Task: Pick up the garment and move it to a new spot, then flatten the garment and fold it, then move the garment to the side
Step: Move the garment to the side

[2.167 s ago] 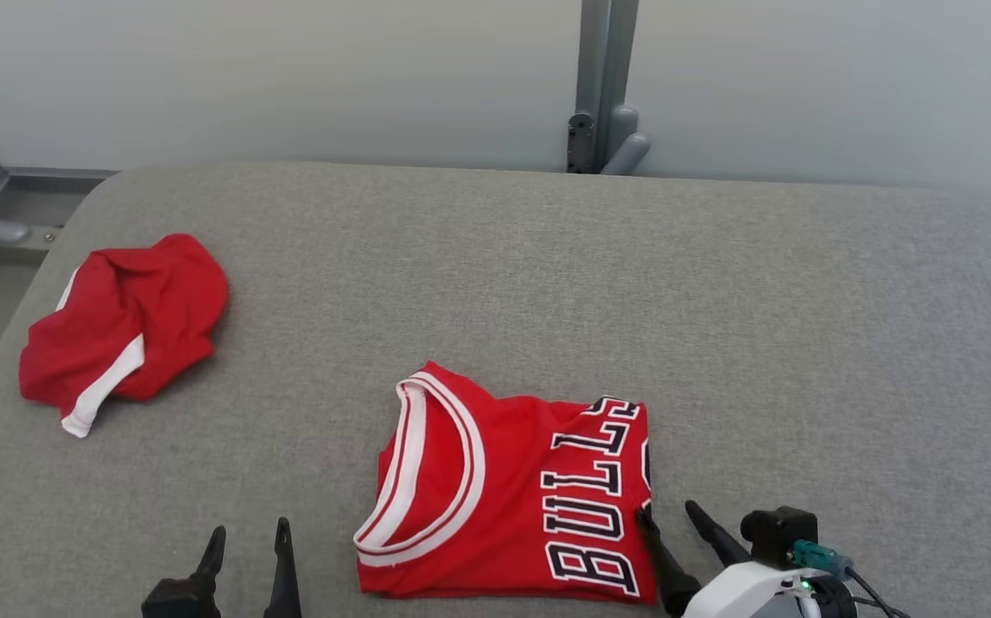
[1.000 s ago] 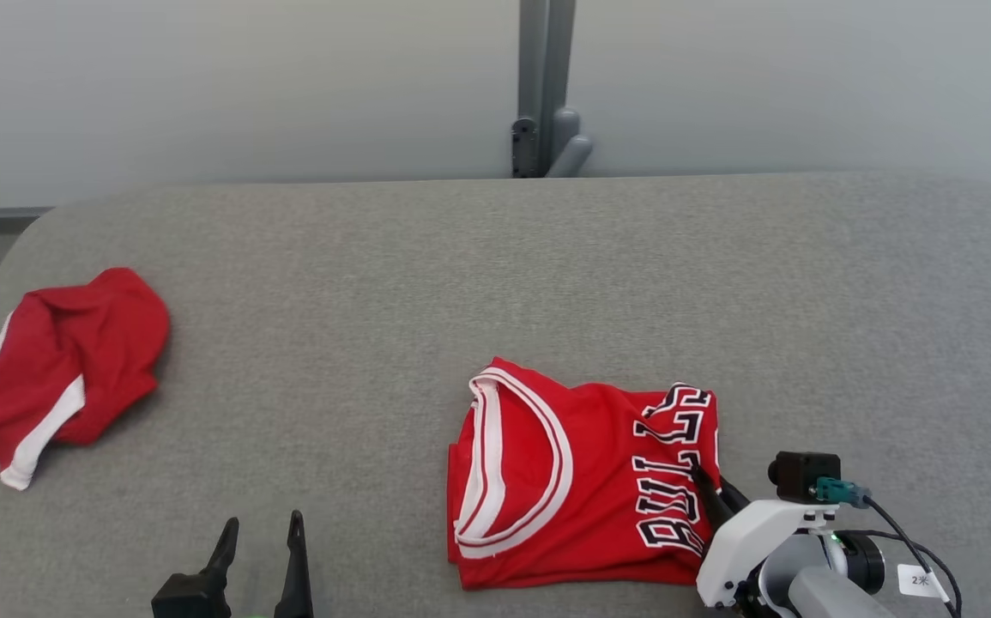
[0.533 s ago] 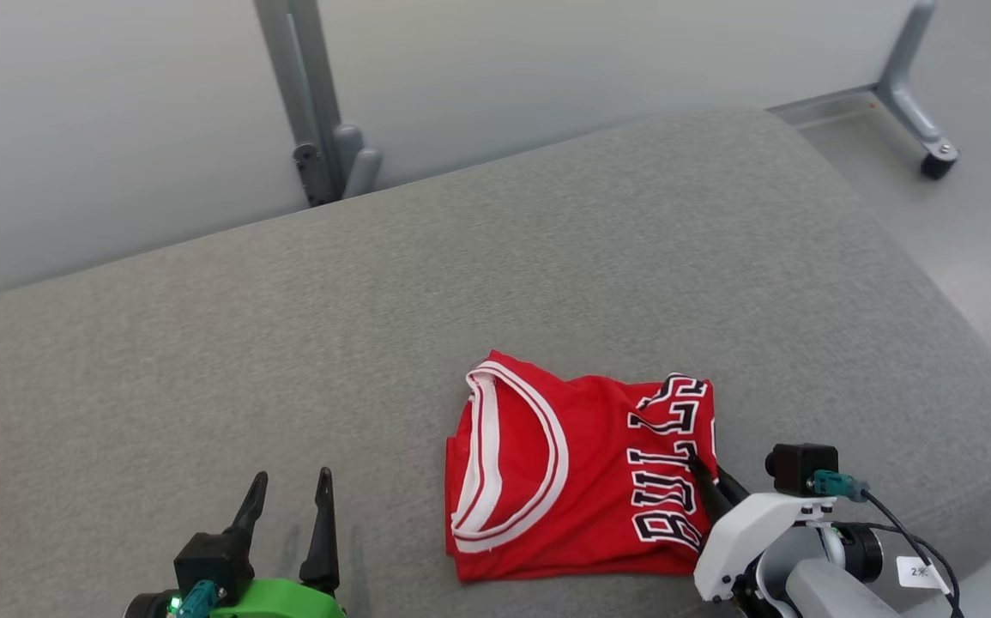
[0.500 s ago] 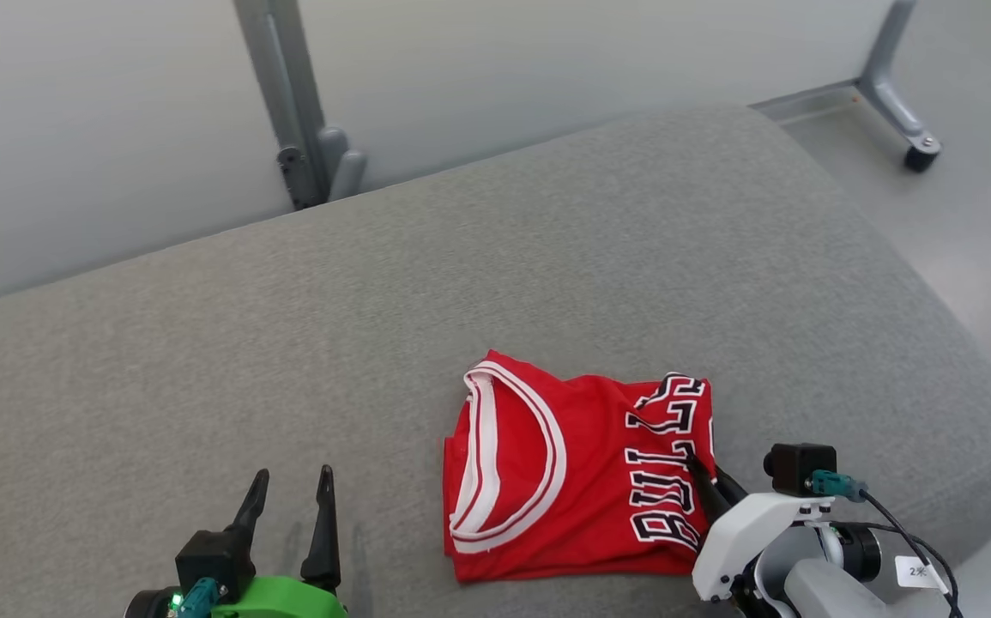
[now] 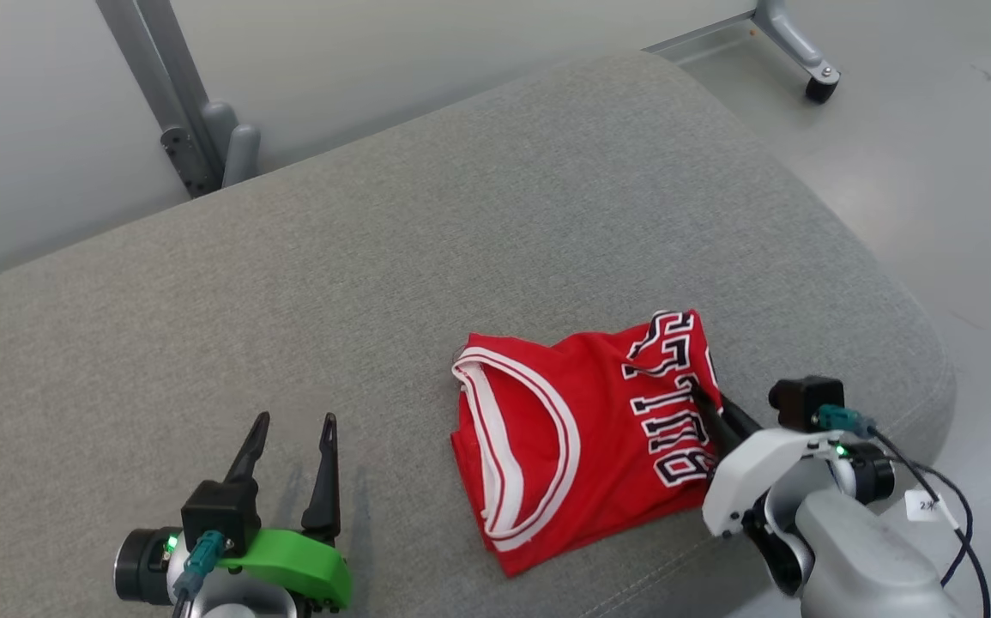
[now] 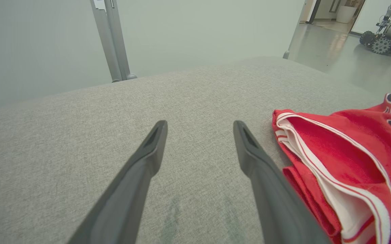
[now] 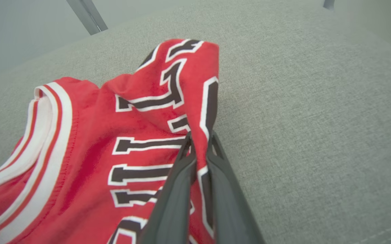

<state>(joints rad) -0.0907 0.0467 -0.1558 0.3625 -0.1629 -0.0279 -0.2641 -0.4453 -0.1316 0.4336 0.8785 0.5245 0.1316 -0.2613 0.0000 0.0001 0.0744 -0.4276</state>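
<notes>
The right tool (image 5: 699, 393) is clamped on the 3 o'clock edge of the red Bulls jersey (image 5: 572, 403), near the 4 o'clock corner of the grey surface (image 5: 358, 283); the left tool (image 5: 296, 421), spread apart, faces bare room at 7 o'clock.

The red jersey (image 7: 90, 135) runs off the right wrist view at 7 o'clock, its lettering partly hidden between the jaws of the right gripper (image 7: 199, 139). At 2 o'clock in the left wrist view, a wheeled robot (image 6: 388, 30) is tiny and cropped.

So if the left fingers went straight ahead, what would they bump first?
Probably nothing soon: the left fingers point over bare grey cushion, passing beside the red jersey, towards the back wall; height is hard to judge.
</notes>
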